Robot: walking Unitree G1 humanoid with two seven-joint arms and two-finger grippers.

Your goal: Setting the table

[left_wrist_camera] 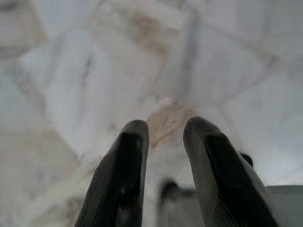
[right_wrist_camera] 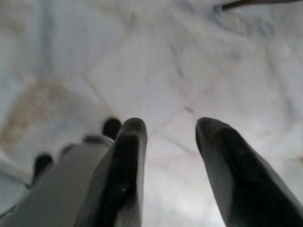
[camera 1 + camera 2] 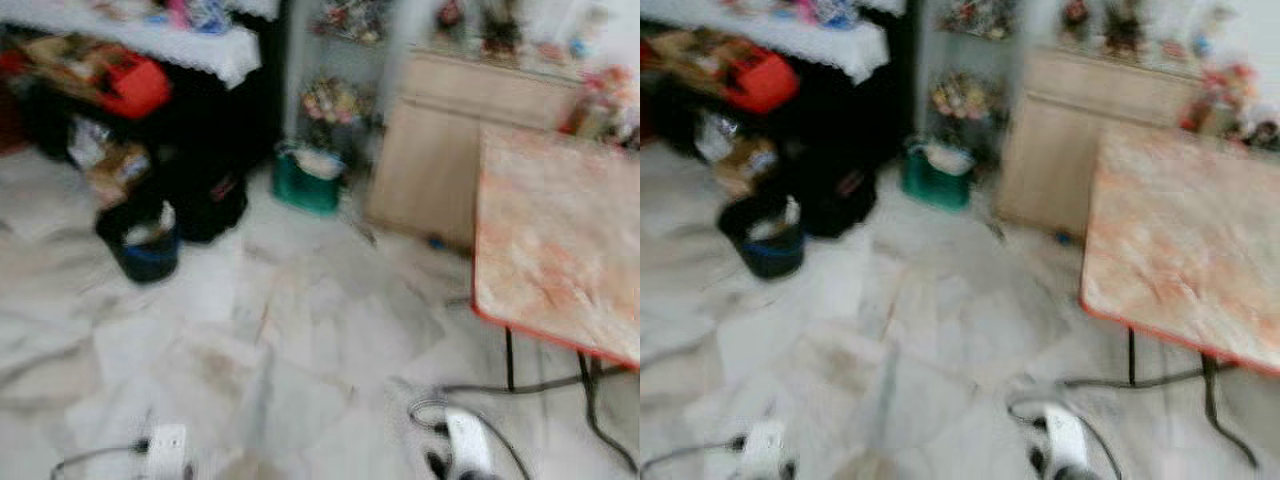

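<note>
Blurred head views: red-edged table (image 3: 560,240) at right, bare top. Left hand (image 1: 163,130) and right hand (image 2: 168,127) hang over marble floor (image 3: 300,340), fingers parted, empty.

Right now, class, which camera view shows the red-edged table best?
The right eye view: the red-edged table shows more of its top plus its dark legs. The left eye view cuts more of it off at the picture's edge. The wrist views look past the left gripper and right gripper, both open, at marble floor.
</note>
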